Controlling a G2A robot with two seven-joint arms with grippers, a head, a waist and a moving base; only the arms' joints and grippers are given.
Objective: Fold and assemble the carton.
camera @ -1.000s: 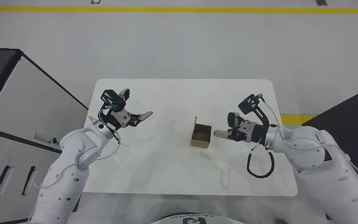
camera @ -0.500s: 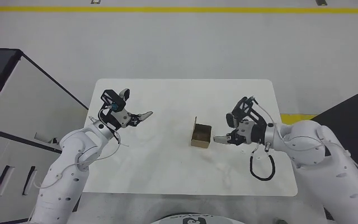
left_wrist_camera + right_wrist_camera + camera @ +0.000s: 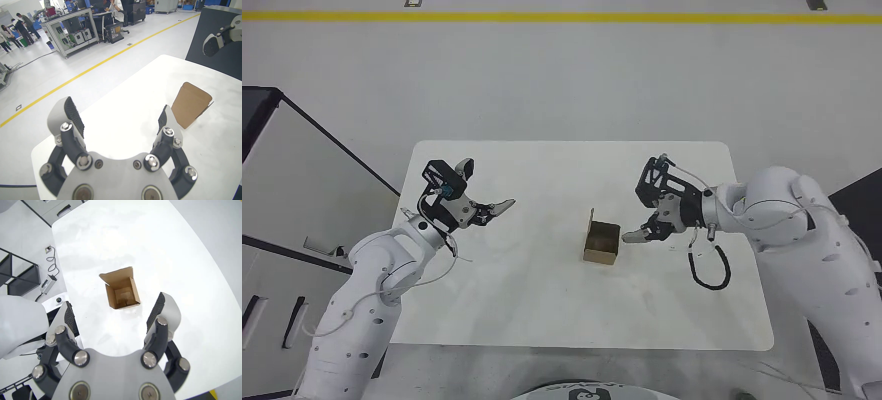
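White laminate makes up the surface (image 3: 542, 170), a rounded-corner slab. At its left side hangs the left gripper (image 3: 497, 211), well apart from the carton. Its fingers (image 3: 73, 113) are spread wide with nothing between them. The left wrist view shows black ribbed pads set in pale shells, on black links with silver bolts.

Right of centre stands the carton (image 3: 600, 243), a small box of plain brown card, upright, its mouth open to the top. From above it reads as a dark square with one thin flap raised on the side facing the left arm. The left wrist view gives the outside instead: that flap (image 3: 191, 106) is a smooth tall panel with rounded upper corners, hiding the inside. The right wrist view looks straight down the mouth (image 3: 122, 294) to folded bottom panels with a cut slot in the middle.

Just beside the carton's right wall is the right gripper (image 3: 634, 238), raised above the surface and clear of the card. Its fingers (image 3: 158, 306) are also wide apart and hold nothing, with the same ribbed black pads.
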